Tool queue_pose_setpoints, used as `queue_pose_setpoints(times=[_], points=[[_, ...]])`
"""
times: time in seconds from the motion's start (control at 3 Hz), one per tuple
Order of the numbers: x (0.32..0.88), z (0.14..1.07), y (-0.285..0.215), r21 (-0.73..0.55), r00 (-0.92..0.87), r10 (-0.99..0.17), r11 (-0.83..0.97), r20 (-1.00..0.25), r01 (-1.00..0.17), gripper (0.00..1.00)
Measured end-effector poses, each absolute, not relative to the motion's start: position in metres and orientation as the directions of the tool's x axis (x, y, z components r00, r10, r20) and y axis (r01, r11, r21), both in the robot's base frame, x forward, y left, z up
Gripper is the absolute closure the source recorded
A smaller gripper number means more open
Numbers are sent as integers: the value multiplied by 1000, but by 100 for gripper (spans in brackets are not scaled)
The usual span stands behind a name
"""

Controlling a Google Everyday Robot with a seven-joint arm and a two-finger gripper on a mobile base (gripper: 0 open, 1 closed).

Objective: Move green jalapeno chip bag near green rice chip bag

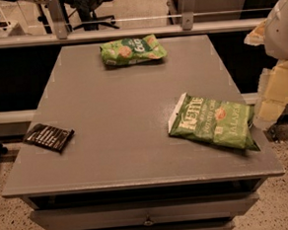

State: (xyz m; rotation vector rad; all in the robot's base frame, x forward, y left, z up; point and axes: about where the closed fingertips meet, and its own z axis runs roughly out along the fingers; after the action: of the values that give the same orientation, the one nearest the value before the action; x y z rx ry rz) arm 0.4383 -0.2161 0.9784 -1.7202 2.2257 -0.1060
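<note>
The green jalapeno chip bag (214, 121) is a large olive-green bag with white "Kettle" lettering. It lies flat near the table's right front edge. The green rice chip bag (132, 50) is smaller and bright green, with round tan cakes pictured on it. It lies at the far middle of the table, well apart from the jalapeno bag. My gripper (273, 105) hangs from the white arm at the right edge of the view. It points down just off the table's right side, close to the jalapeno bag's right end and holding nothing that I can see.
A small dark brown packet (49, 137) lies near the left front edge of the grey table (109, 114). The table has drawers below its front edge. A rail and an office chair stand beyond the far edge.
</note>
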Motion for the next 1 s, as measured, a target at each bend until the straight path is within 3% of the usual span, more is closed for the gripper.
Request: queue_pose_setpoints(times=[1.0], points=[[459,936,-213,-251,-192,-941,264,-278,-931,0]])
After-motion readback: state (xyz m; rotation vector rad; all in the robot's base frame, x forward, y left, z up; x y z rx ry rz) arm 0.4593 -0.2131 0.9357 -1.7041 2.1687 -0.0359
